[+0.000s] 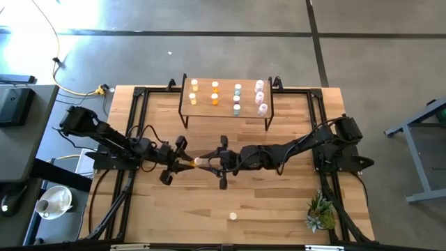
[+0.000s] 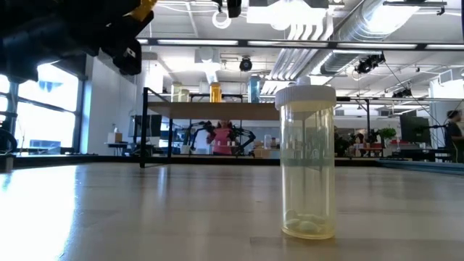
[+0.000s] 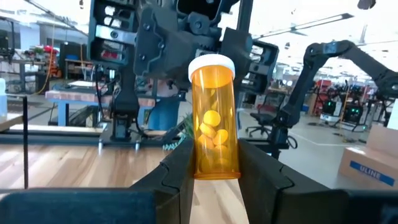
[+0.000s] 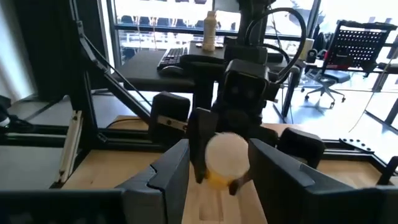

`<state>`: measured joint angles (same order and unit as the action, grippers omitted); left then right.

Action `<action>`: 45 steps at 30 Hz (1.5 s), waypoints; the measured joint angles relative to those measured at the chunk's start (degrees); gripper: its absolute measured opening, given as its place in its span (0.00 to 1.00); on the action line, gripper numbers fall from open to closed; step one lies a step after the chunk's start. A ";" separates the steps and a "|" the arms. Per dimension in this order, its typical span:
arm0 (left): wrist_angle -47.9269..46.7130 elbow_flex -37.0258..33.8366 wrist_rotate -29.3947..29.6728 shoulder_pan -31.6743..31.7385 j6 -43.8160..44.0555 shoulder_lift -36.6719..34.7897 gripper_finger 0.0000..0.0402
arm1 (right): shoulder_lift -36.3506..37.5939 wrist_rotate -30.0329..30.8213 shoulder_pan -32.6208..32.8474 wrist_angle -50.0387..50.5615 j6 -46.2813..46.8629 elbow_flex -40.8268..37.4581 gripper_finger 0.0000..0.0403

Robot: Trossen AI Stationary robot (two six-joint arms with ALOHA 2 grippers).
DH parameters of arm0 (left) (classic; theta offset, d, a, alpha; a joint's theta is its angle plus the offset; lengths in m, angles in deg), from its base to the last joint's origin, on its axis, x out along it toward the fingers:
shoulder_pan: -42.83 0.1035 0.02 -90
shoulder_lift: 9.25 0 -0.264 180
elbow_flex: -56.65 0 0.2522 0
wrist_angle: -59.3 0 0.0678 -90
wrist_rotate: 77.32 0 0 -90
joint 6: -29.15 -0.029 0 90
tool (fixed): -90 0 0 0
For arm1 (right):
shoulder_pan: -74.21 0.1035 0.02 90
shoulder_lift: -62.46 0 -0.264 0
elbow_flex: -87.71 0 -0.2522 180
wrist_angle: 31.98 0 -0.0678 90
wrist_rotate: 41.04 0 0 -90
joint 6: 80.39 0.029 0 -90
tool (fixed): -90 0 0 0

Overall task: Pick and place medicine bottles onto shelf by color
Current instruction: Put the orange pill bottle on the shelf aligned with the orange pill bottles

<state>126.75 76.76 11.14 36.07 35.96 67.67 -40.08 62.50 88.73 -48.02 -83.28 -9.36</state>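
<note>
My left gripper is over the table's middle, shut on an orange medicine bottle with a white cap. My right gripper faces it from the right, open. Its two fingers stand on either side of the bottle's cap, with a gap showing on each side. A yellowish bottle stands upright on its base near the table's front edge. The shelf stands at the far middle with several bottles upright on it. My left gripper pinches the orange bottle's body near its bottom end between its two fingers. The fingers come level from the table's left. The bottle sticks out past the fingertips, cap toward the table's right, lifted clear of the table.
A small green plant sits at the near right corner. Black frame rails run along the table's left and right sides. The bare wooden tabletop lies between the arms and the front edge.
</note>
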 joint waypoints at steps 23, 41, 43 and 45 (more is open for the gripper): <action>-5.45 6.13 -0.64 0.02 -3.02 -0.02 0.22 | 0.07 -0.68 -1.45 -1.34 -0.09 0.02 0.39; -6.95 6.25 0.96 0.02 -3.98 -0.02 0.22 | 0.04 -0.48 -1.51 -0.14 1.43 0.02 0.24; -6.97 6.25 1.35 0.00 -3.98 -0.02 0.22 | 0.04 -0.47 -1.51 -0.08 1.54 0.02 0.25; -7.00 6.25 2.23 0.00 -4.00 -0.02 0.23 | 0.04 -0.29 -1.51 0.03 1.97 0.02 0.25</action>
<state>119.75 83.01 13.37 36.07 31.96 67.65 -40.04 62.21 87.22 -47.99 -81.32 -9.34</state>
